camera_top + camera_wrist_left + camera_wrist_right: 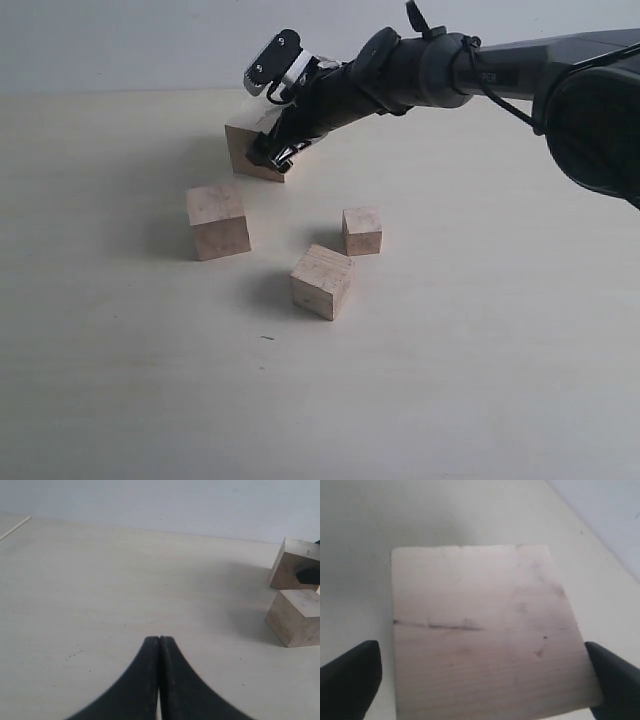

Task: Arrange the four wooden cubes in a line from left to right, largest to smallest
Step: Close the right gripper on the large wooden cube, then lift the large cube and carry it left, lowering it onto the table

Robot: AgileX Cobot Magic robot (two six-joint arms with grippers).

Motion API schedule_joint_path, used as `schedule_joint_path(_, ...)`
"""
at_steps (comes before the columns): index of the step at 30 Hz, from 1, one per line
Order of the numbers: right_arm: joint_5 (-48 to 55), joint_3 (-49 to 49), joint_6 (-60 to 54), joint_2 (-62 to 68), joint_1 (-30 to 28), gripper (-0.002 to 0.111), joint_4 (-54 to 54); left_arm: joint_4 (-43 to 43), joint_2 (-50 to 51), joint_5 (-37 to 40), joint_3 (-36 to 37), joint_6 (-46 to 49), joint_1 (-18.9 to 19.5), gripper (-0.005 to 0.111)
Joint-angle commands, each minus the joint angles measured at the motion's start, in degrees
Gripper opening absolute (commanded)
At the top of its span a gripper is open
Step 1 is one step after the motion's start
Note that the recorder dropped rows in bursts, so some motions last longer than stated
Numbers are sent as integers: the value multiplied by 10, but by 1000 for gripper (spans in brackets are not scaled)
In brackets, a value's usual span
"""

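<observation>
Right pincer (480, 677) spread apart astride largest cube (470, 605), contact unclear. Left pincer (159, 645) tips together; second cube (297, 617) cut by frame edge.

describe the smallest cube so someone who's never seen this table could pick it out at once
On the pale table, a black arm reaches in from the right to the far cube. Three more cubes sit nearer the camera, and the smallest cube is the rightmost of them, just behind and right of the front cube. It is smaller than every other cube and touches none.
</observation>
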Motion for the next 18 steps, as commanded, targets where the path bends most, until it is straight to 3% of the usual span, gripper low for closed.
schedule_joint_path(1, 22, -4, -2, -1, 1, 95, 2, 3, -4, -7, 0, 0, -5, 0)
schedule_joint_path(11, 68, -4, 26, -19, 1, 4, 2, 3, -4, -7, 0, 0, -5, 0)
schedule_joint_path(12, 84, -4, 25, -19, 1, 0, 2, 3, -4, -7, 0, 0, -5, 0)
schedule_joint_path(18, 119, -4, 25, -38, 1, 0, 3, 3, -4, -7, 0, 0, -5, 0)
